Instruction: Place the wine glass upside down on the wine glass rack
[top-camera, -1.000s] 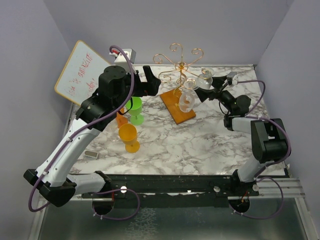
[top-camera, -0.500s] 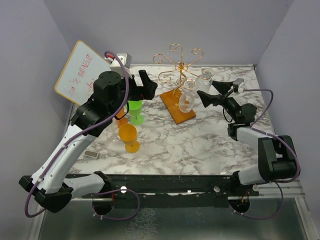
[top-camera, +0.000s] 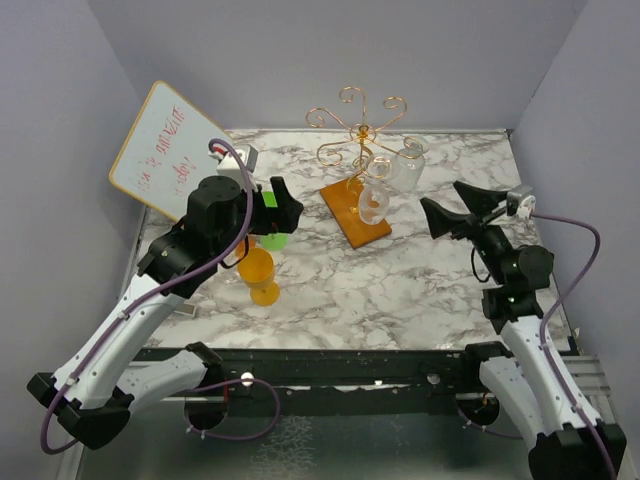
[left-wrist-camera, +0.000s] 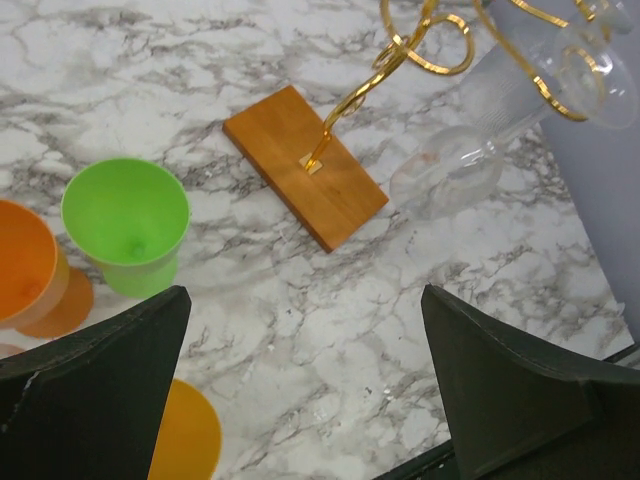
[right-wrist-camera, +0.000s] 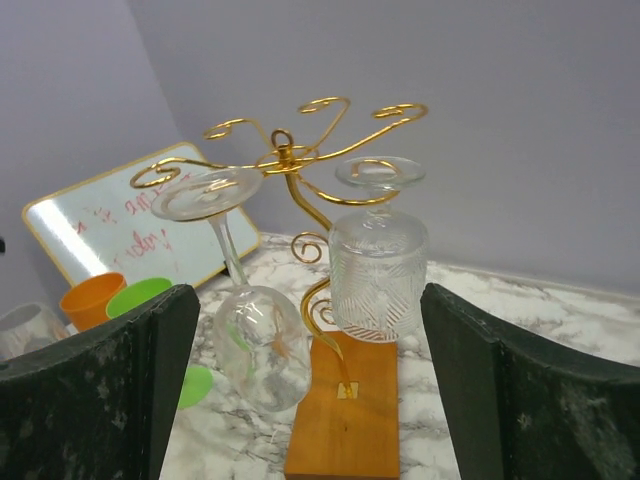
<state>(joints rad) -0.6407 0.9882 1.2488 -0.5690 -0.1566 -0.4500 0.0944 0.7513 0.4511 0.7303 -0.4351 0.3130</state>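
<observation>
Marble-patterned tabletop (top-camera: 400, 280), grey walls on three sides. At 12 o'clock on it: wine glass rack (top-camera: 345, 205), wooden base lying flat, gold wire arms above.

Hanging upside down from those arms: wine glass (right-wrist-camera: 262, 355), foot caught in a wire curl, stem tilted, bowl low beside the rack's upright. At 3 o'clock of it, a second, ribbed clear glass (right-wrist-camera: 378, 265), hung the same way.

Changed over the last second:
- Right pincer (top-camera: 440, 193), a second ago close against the hung glasses, now drawn back to 4 o'clock of the rack and well apart from it. Fingers spread wide, nothing between them.
- Left pincer (top-camera: 287, 203), a second ago at 9 o'clock of the rack, now pulled toward the near edge, above the green cup (left-wrist-camera: 126, 215). Fingers spread wide, empty.
- Rack and both glasses unmoved throughout.

Judgement: wine glass released and hanging unaided, so placement looks complete. Left pincer, coming down open toward the cups, appears to have more to do.
</observation>
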